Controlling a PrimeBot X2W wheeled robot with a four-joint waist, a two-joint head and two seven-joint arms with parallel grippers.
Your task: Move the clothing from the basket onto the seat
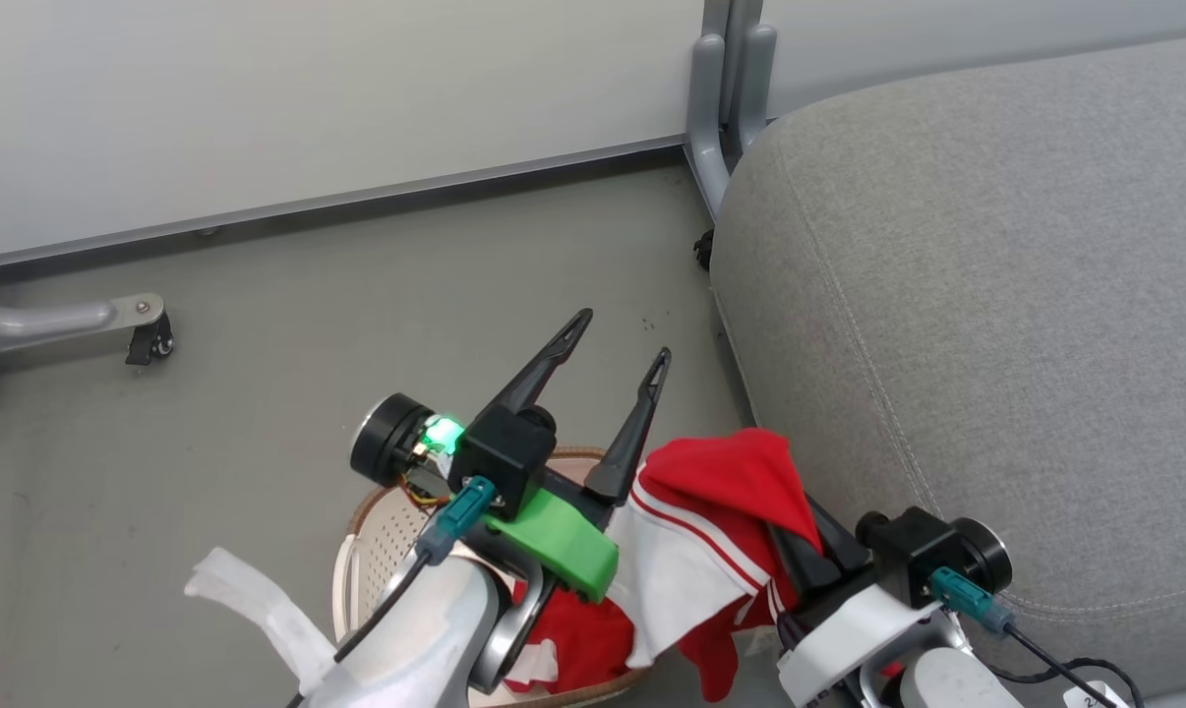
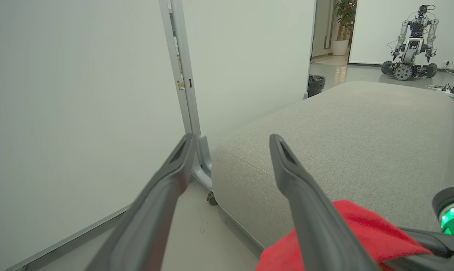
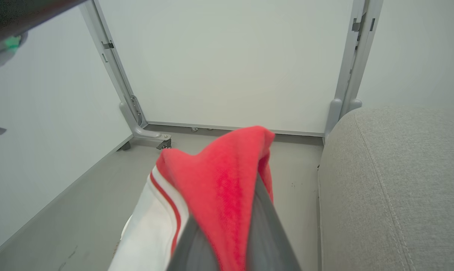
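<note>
Two claws, one load: right claw (image 1: 801, 543) clenched on the clothing (image 1: 721, 492), left claw (image 1: 622, 336) splayed and empty above the basket (image 1: 377, 511).
From the right claw the red-and-white cloth drapes down and left over the basket's right rim, where a second red garment (image 1: 573, 639) lies inside. The seat (image 1: 996, 295) sits just to the right, stretching farther away, so the right arm is nearer.

Head camera looks down; both wrist cameras face the wall (image 2: 80, 113) and seat (image 2: 362, 143).
</note>
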